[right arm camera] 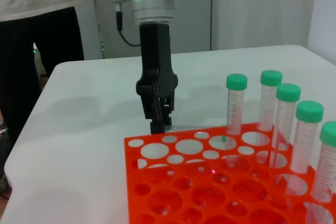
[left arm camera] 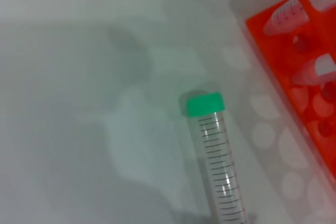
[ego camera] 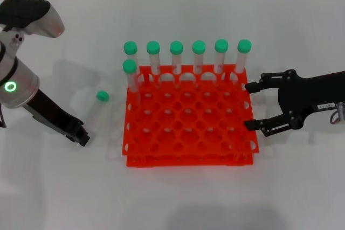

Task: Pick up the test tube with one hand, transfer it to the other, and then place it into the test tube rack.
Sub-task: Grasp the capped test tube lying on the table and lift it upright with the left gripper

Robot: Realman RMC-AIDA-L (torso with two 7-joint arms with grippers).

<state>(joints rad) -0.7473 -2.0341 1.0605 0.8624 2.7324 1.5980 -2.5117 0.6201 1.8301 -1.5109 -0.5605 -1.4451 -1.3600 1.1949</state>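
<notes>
The test tube (ego camera: 96, 110), clear with a green cap, lies flat on the white table left of the orange-red test tube rack (ego camera: 188, 159). In the left wrist view the test tube (left arm camera: 218, 166) runs cap-first away from the camera, beside the rack's edge (left arm camera: 278, 51). My unlabelled left gripper (ego camera: 81, 136) is low over the table at the tube's bottom end; the right wrist view shows the left gripper (right arm camera: 159, 124) pointing down just behind the rack (right arm camera: 173, 182). My labelled right gripper (ego camera: 250, 106) hovers open at the rack's right side, holding nothing.
Several green-capped tubes (ego camera: 176, 57) stand in the rack's back row, and one more (ego camera: 130, 76) stands at the left of the second row. A person (right arm camera: 37, 35) stands beyond the table's far edge in the right wrist view.
</notes>
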